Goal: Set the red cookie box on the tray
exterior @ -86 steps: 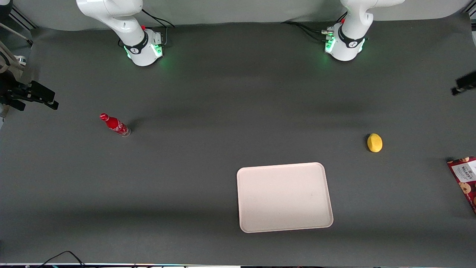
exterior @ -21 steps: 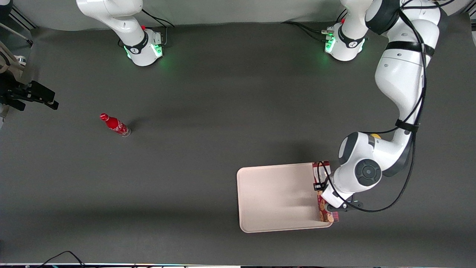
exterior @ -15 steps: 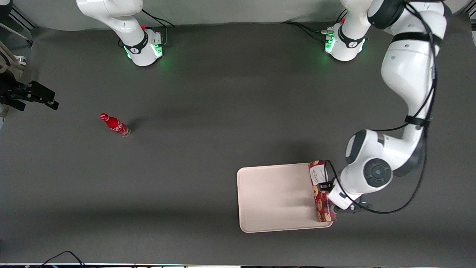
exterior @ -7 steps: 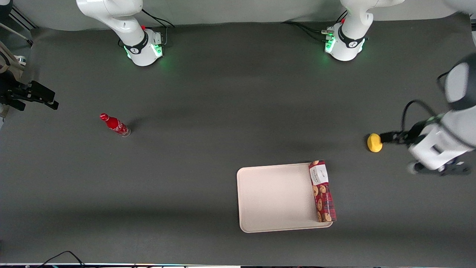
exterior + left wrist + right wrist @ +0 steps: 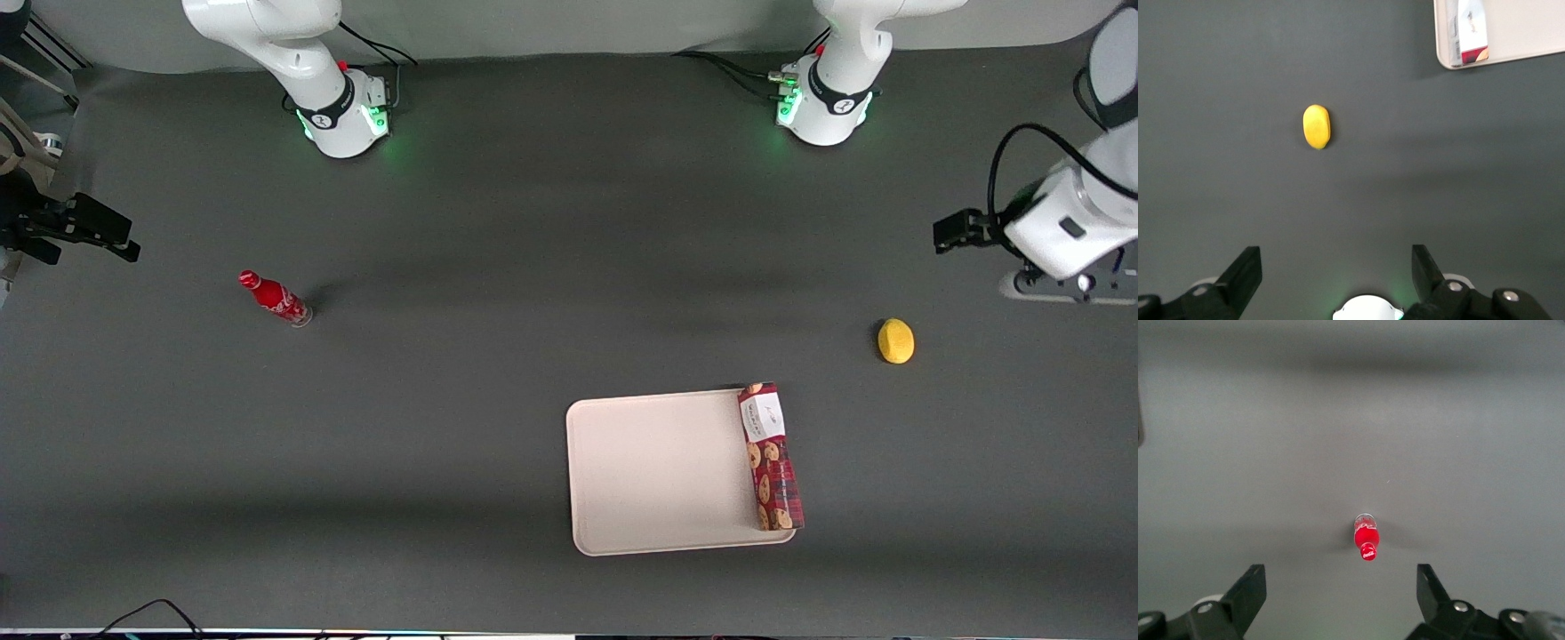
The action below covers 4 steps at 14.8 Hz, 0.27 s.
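The red cookie box [image 5: 772,457] lies flat along the edge of the cream-white tray [image 5: 658,471] that faces the working arm's end of the table, its white label end farther from the front camera. One end of it [image 5: 1469,30] on the tray's corner [image 5: 1511,33] shows in the left wrist view. My gripper [image 5: 949,233] is raised high at the working arm's end of the table, well away from the tray. It is open and empty, its fingers [image 5: 1245,275] wide apart.
A yellow lemon [image 5: 895,340] lies on the dark mat between the tray and my gripper, also in the left wrist view [image 5: 1317,126]. A small red soda bottle [image 5: 275,299] stands toward the parked arm's end. Both arm bases sit at the table's back.
My gripper set the red cookie box on the tray's edge, let go and pulled away upward toward the working arm's end. The box stays put.
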Tool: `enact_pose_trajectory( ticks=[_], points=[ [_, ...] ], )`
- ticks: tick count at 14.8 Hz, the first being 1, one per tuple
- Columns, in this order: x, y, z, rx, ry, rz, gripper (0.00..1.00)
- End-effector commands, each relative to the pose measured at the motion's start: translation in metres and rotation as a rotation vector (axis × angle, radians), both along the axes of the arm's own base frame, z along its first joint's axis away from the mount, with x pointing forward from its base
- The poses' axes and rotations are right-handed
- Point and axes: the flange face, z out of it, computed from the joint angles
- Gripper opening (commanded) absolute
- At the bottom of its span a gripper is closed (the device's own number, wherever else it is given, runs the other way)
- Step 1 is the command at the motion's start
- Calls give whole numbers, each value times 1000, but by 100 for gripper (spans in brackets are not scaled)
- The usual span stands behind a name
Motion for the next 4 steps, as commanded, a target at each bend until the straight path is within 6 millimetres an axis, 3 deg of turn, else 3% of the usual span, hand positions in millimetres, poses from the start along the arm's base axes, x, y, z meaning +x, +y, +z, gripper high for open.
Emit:
enact_pose_trajectory(
  ticks=[1,4],
  points=[
    [-55,24,8,-17,-63,-22,100],
    [-38,46,29,-56,-74,-196,100]
  ],
)
